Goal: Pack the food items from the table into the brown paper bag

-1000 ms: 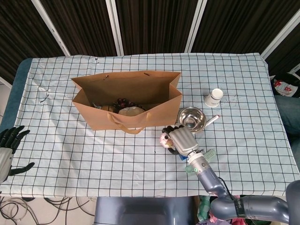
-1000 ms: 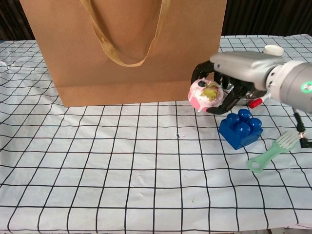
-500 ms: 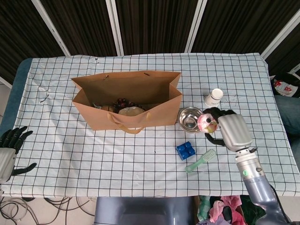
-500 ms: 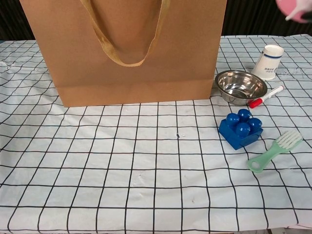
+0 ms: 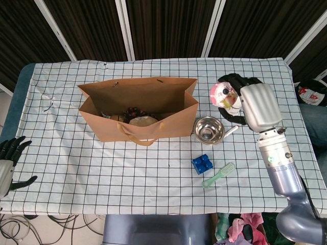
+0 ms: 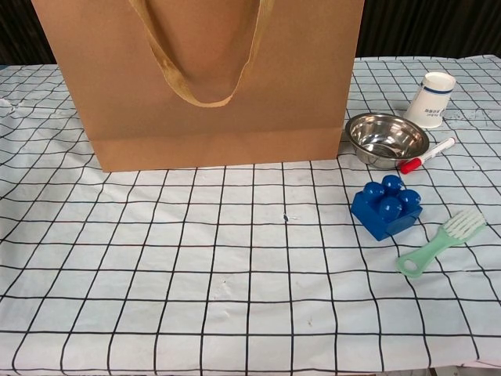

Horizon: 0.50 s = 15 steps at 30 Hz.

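Note:
The brown paper bag (image 5: 138, 109) stands open on the checked cloth, with dark grapes (image 5: 134, 111) and a pale bun (image 5: 143, 121) inside; it fills the top of the chest view as the bag (image 6: 200, 78). My right hand (image 5: 250, 104) is raised to the right of the bag, above the white cup, and grips a pink frosted doughnut (image 5: 221, 95). My left hand (image 5: 9, 158) hangs off the table's left edge with its fingers apart and nothing in it. Neither hand shows in the chest view.
A steel bowl (image 5: 209, 129), a red-capped marker (image 6: 427, 154), a blue toy brick (image 5: 203, 164) and a green brush (image 5: 218, 174) lie right of the bag. The white paper cup (image 6: 432, 99) is mostly hidden behind my right hand in the head view.
My right hand has lifted the doughnut from beside the blue brick, swung right and then up and back, out of the chest view. The left hand barely shifted.

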Tool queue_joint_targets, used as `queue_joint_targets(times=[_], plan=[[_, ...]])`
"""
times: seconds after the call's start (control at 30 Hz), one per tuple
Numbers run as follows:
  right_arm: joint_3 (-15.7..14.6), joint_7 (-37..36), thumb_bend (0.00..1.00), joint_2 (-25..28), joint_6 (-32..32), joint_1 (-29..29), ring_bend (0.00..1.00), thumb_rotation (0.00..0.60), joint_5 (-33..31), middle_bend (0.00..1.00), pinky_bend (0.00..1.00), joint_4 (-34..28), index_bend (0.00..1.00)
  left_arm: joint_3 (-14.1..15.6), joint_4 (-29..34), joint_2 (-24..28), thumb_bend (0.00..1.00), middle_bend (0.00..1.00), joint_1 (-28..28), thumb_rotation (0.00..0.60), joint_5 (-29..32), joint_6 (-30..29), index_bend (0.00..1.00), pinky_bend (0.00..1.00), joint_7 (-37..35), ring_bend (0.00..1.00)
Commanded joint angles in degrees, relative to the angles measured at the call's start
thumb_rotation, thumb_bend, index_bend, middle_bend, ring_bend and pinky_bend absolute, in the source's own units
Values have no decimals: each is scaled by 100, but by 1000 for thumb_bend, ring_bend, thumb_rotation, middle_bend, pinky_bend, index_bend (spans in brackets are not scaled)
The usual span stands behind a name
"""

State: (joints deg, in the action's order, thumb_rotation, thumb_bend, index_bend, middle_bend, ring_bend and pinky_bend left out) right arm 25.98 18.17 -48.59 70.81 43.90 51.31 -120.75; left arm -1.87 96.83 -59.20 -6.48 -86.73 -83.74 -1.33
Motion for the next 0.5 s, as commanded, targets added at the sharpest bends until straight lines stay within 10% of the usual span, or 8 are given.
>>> queue_joint_targets(times=[0.03, 0.5], plan=[[271, 234, 357, -183, -436, 552, 493, 600, -562, 402, 385, 309, 438, -10, -8, -5, 48, 44, -18, 600, 33, 41, 144, 49, 2, 0], [291, 1409, 356, -1802, -1129, 2627, 493, 600, -2160, 403, 386, 1835, 438, -112, -136, -20, 51, 44, -160, 600, 364, 383, 146, 51, -114, 0]])
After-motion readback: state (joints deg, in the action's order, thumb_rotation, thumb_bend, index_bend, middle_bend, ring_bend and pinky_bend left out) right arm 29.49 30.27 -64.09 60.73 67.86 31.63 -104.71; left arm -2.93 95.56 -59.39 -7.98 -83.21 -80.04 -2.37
